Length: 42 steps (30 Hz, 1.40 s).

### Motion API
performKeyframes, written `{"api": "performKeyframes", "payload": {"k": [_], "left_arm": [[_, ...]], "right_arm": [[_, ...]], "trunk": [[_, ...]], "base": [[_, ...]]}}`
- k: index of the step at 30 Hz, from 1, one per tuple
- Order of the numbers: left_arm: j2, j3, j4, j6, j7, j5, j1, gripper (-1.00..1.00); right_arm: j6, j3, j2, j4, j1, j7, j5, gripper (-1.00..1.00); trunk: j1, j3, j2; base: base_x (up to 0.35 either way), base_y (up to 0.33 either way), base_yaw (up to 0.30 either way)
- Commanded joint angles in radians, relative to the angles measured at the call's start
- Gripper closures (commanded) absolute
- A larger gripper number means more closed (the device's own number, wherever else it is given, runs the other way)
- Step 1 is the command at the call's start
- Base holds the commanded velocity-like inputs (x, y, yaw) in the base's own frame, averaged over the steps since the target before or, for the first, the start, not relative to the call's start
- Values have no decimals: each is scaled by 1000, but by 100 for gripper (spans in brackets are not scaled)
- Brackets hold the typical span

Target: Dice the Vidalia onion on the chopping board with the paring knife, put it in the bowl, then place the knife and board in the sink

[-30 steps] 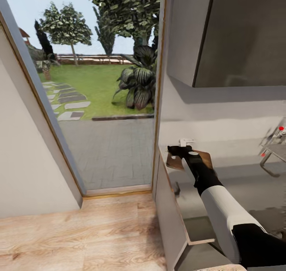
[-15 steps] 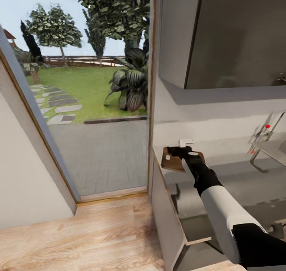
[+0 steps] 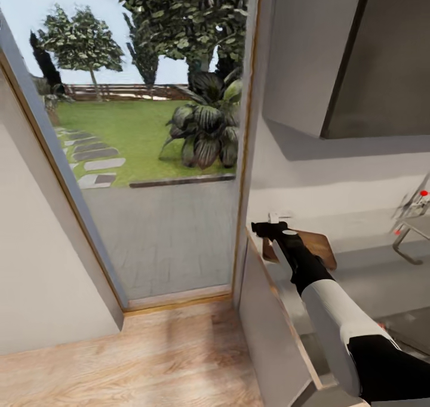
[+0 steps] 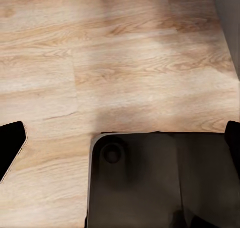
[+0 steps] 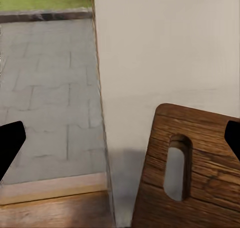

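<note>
Board (image 3: 310,244) sits at the far end of the countertop (image 3: 382,276), right by the wall next to the glass door, and your right gripper (image 3: 267,227) hangs over its near-left corner. From the right wrist cam the board (image 5: 192,168) lies ahead and off to one side of the fingers, its handle slot running roughly along the direction the gripper points. The right fingertips show at both edges of that frame, so they're spread wide with nothing between them. Left gripper is parked low over the wood floor (image 4: 125,62) and the robot's own base, fingers also wide apart, so the right arm is obviously the nearer one. Sink (image 3: 415,219) peeks in at the right edge, well apart from the board.
</note>
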Motion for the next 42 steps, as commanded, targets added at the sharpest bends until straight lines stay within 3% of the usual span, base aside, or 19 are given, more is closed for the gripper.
{"api": "performKeyframes", "payload": {"k": [1,13,42], "left_arm": [[0,0,-1,-1,0,2,0,-100],[0,0,-1,-1,-1,2,0,-100],[-1,0,-1,0,0,2,0,-100]], "right_arm": [[6,3,0,-1,-1,-6,-1,-100],[5,3,-2,19,-1,-7,0,-100],[1,-6,-11,83,-1,-17,3,-100]], "trunk": [[1,-2,-2],[1,-2,-2],[1,-2,-2]], "base": [[124,258,0],[113,211,0],[5,8,0]]}}
